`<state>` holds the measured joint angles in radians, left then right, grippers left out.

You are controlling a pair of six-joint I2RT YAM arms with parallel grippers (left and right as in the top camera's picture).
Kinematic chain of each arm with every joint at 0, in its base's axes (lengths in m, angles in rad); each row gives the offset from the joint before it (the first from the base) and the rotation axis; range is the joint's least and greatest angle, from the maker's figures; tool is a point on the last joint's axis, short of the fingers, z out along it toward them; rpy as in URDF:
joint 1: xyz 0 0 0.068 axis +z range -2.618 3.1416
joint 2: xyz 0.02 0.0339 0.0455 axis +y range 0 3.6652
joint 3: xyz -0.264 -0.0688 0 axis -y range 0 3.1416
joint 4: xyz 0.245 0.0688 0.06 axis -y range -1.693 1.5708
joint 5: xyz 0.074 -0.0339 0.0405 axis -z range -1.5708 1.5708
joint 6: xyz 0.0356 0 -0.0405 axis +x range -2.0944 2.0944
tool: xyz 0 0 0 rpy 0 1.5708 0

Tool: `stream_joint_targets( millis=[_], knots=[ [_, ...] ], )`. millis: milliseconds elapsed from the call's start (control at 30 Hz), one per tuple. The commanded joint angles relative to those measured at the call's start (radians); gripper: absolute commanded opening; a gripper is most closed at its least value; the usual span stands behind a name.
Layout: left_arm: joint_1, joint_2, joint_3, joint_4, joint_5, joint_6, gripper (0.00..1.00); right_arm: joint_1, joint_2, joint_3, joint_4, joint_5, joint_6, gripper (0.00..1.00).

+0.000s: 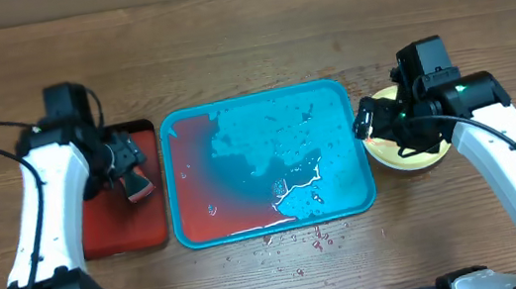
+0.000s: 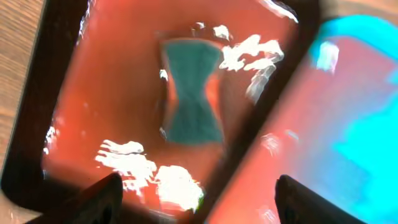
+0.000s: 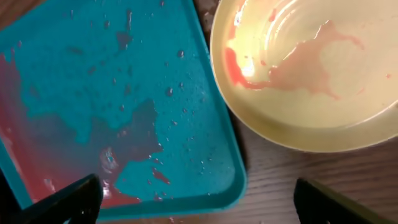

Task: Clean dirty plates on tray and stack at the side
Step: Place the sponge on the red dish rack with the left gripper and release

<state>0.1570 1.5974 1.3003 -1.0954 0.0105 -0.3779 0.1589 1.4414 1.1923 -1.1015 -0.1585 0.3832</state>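
Note:
The turquoise tray (image 1: 333, 105) lies in the middle of the table, wet, with red liquid pooled along its left and front sides; it also shows in the right wrist view (image 3: 93, 74). A yellow-green plate (image 3: 311, 74) smeared with red sauce sits on the table just right of the tray, partly under my right arm in the overhead view (image 1: 409, 153). The pale blue and white plates are not visible. My right gripper (image 1: 366, 118) (image 3: 198, 185) is open and empty over the tray's right edge beside the plate. My left gripper (image 1: 130, 171) (image 2: 196, 190) is open and empty over the dark red tray.
A dark red, black-rimmed tray (image 1: 110, 234) (image 2: 112, 93) lies left of the turquoise tray, wet, with a teal hourglass-shaped sponge (image 2: 189, 90) lying in it. Red droplets (image 1: 316, 242) spot the wooden table in front of the turquoise tray.

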Motion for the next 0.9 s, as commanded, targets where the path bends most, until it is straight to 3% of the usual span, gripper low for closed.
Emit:
stream_joint_targets(
  millis=[0,67,133,200,300,467,667,867],
  knots=[
    [-0.001,-0.049,0.214,-0.099,0.350,-0.011,0.78,0.005,-0.077,0.105,-0.024,0.000,-0.060,1.00],
    [-0.001,-0.056,0.294,-0.119,0.575,-0.011,1.00,0.005,-0.122,0.172,-0.056,0.000,-0.079,1.00],
    [-0.001,-0.057,0.349,-0.116,0.716,-0.011,1.00,0.005,-0.173,0.265,-0.106,0.000,-0.099,1.00],
    [-0.001,-0.057,0.374,-0.103,0.728,-0.012,1.00,0.005,-0.232,0.388,-0.175,0.000,-0.127,1.00],
    [0.000,-0.056,0.377,-0.103,0.662,-0.011,1.00,0.005,-0.304,0.538,-0.249,0.000,-0.129,1.00],
    [0.000,-0.053,0.377,-0.102,0.443,-0.011,1.00,0.005,-0.438,0.713,-0.233,0.000,-0.128,1.00],
    [0.000,-0.053,0.377,-0.102,0.237,-0.011,1.00,0.005,-0.561,0.756,-0.242,0.000,-0.123,1.00],
    [0.000,-0.053,0.377,-0.102,0.192,-0.011,1.00,0.005,-0.589,0.753,-0.308,0.000,-0.123,1.00]
  ],
)
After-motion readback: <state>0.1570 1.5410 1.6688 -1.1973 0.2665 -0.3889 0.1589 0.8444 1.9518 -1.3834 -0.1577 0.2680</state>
